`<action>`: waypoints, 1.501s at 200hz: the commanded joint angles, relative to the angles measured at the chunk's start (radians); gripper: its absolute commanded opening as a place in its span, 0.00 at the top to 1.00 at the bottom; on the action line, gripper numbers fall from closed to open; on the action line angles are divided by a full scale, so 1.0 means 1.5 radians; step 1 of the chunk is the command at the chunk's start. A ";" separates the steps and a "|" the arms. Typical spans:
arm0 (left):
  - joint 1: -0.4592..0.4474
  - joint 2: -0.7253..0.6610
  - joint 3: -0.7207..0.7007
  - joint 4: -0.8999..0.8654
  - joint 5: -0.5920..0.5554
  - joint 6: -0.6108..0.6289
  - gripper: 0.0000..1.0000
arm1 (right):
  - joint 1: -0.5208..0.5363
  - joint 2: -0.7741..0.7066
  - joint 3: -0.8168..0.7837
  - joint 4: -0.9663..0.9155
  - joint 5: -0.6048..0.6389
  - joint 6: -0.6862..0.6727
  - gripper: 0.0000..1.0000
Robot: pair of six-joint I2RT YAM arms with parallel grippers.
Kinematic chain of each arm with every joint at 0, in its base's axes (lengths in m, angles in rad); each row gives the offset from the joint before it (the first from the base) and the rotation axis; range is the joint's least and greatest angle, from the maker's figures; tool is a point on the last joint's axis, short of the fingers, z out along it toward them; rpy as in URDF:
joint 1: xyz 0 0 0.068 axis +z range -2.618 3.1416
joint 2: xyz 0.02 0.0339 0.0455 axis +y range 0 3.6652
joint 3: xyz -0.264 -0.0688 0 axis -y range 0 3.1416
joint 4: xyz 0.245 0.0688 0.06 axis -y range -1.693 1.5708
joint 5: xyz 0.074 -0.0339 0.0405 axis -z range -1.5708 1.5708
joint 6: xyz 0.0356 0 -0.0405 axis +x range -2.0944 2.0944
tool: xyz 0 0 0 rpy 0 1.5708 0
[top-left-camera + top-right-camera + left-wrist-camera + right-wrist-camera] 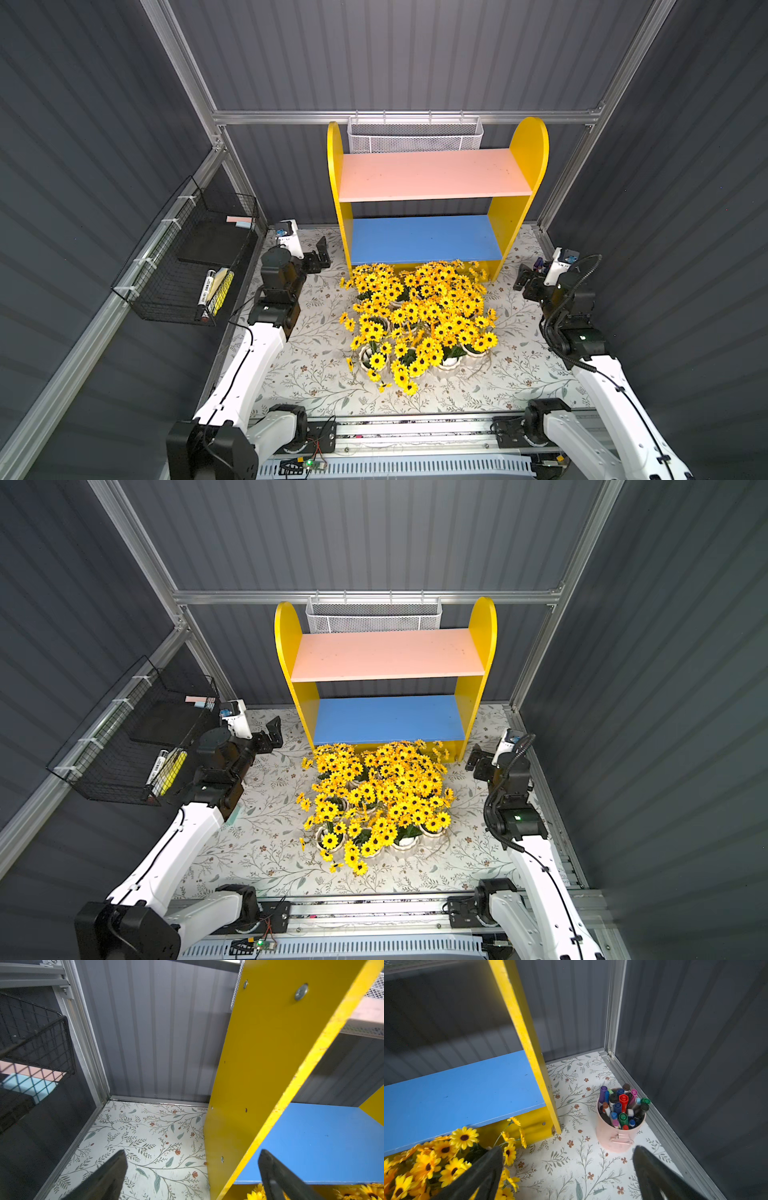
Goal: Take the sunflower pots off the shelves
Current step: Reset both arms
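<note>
In both top views the sunflower pots (419, 316) are being shown massed just in front of the bare shelves (432, 174), left gripper (192, 1153) and right gripper (568, 1149) being held apart, empty; judged light and top-heavy, each is best being gripped by its stiff ribbed body.

We log floral-print tabletop (307, 374) as carrier of all things. On it, at back near rear wall: shelves (524, 174), yellow side panels footed on tabletop, pink upper board (432, 174) above blue lower board (424, 239). On tabletop, just in front of shelves: sunflower pots (419, 320) in one tight cluster, rearmost blooms reaching front edge of blue lower board, white pot rims showing along near side. We find pink cup of pens (616, 1138) upright on tabletop in far right corner, near shelves' right panel, not touching.
</note>
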 commanded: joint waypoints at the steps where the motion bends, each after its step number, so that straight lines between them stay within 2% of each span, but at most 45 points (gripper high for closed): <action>1: 0.002 0.058 -0.009 0.056 0.019 0.032 0.01 | -0.018 0.004 -0.025 0.053 -0.040 0.004 0.01; 17: 0.012 0.098 -0.032 0.079 -0.009 0.002 0.01 | -0.023 0.015 -0.046 0.081 -0.028 -0.003 0.01; 28: 0.032 0.099 -0.076 0.137 -0.009 -0.017 0.01 | -0.027 0.027 -0.057 0.092 -0.020 -0.015 0.01; 48: 0.045 0.085 -0.163 0.250 -0.049 -0.003 0.01 | -0.031 0.032 -0.094 0.130 -0.021 -0.034 0.01; 64: 0.046 0.101 -0.200 0.294 -0.065 0.030 0.01 | -0.031 0.034 -0.121 0.163 -0.051 -0.052 0.01; 83: 0.046 0.142 -0.250 0.376 -0.110 0.012 0.01 | -0.031 0.055 -0.133 0.178 -0.085 -0.076 0.01; 102: 0.044 0.190 -0.297 0.491 -0.135 0.029 0.01 | -0.031 0.084 -0.138 0.191 -0.123 -0.099 0.01; 126: 0.045 0.204 -0.382 0.661 -0.168 0.042 0.01 | -0.031 0.106 -0.167 0.256 -0.169 -0.131 0.01; 144: 0.045 0.218 -0.411 0.716 -0.170 0.048 0.01 | -0.031 0.130 -0.190 0.314 -0.189 -0.128 0.01; 171: 0.043 0.295 -0.444 0.838 -0.139 0.066 0.01 | -0.030 0.198 -0.221 0.434 -0.186 -0.096 0.01; 183: 0.043 0.326 -0.465 0.903 -0.140 0.063 0.01 | -0.024 0.235 -0.242 0.499 -0.209 -0.120 0.01; 210: 0.043 0.394 -0.477 1.007 -0.121 0.087 0.00 | -0.015 0.324 -0.261 0.595 -0.207 -0.145 0.01; 232: 0.043 0.372 -0.454 0.935 -0.101 0.075 0.01 | -0.014 0.384 -0.262 0.653 -0.180 -0.137 0.01; 265: 0.043 0.380 -0.394 0.833 -0.030 0.110 0.01 | -0.014 0.490 -0.271 0.804 -0.168 -0.146 0.01; 289: 0.043 0.387 -0.357 0.777 -0.017 0.115 0.01 | -0.014 0.467 -0.241 0.710 -0.044 -0.088 0.01; 300: 0.046 0.391 -0.347 0.751 0.002 0.118 0.01 | -0.014 0.442 -0.215 0.616 -0.041 -0.077 0.01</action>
